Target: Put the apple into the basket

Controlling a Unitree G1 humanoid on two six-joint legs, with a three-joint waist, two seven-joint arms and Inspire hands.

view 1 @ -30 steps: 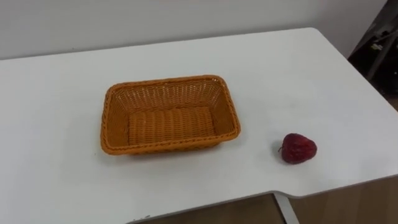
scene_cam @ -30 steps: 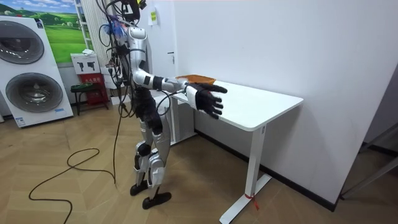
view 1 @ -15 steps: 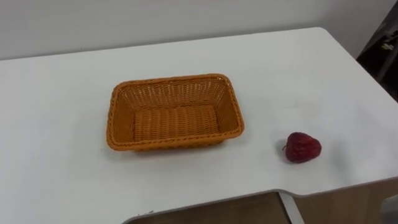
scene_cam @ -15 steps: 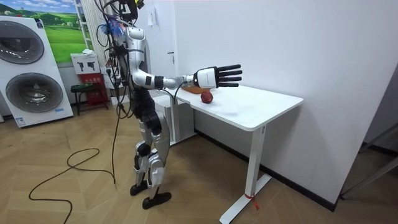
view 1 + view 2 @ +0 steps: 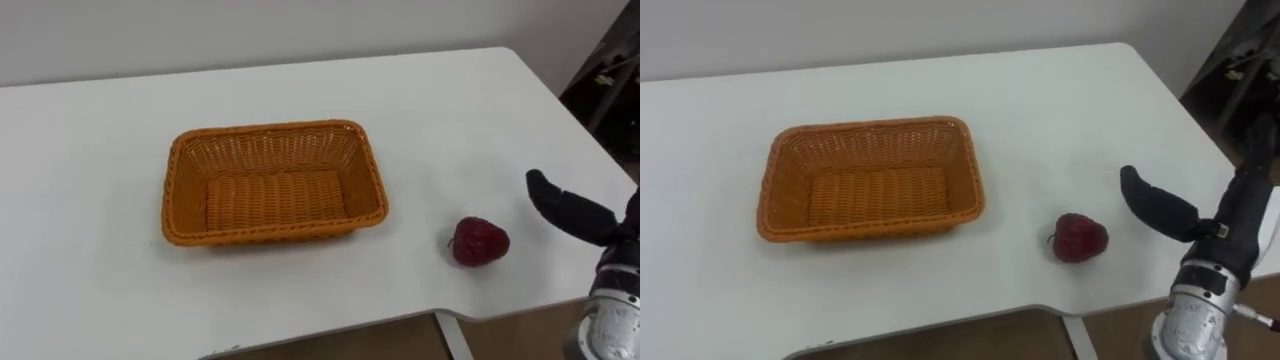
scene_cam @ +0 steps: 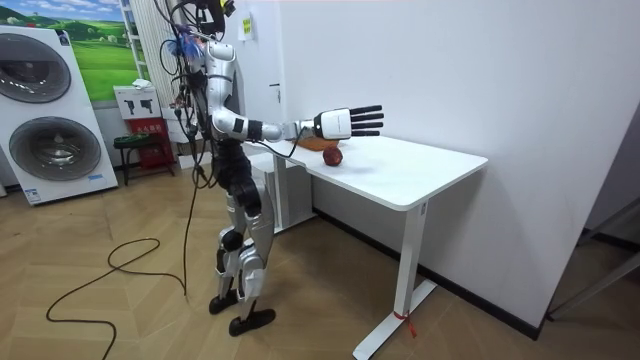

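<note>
A dark red apple (image 5: 479,242) (image 5: 1080,238) (image 6: 332,156) lies on the white table (image 5: 90,130) near its front edge, right of an empty orange wicker basket (image 5: 176,190) (image 5: 774,190). My right hand (image 5: 1230,225) (image 5: 575,213) (image 6: 345,122) hovers to the right of the apple, apart from it, open with straight fingers and the thumb pointing toward the fruit. In the room view I stand at the table's end with the right arm stretched out over it.
The table's right edge and rounded corner (image 5: 560,90) lie close to the apple, with a notch in the front edge (image 5: 440,315). Dark equipment (image 5: 605,70) stands beyond the right side. Washing machines (image 6: 45,110) stand behind me in the room view.
My right hand has come into the eye views from the right, beside the apple. In the room view it has risen slightly over the table. The apple and basket have not moved.
</note>
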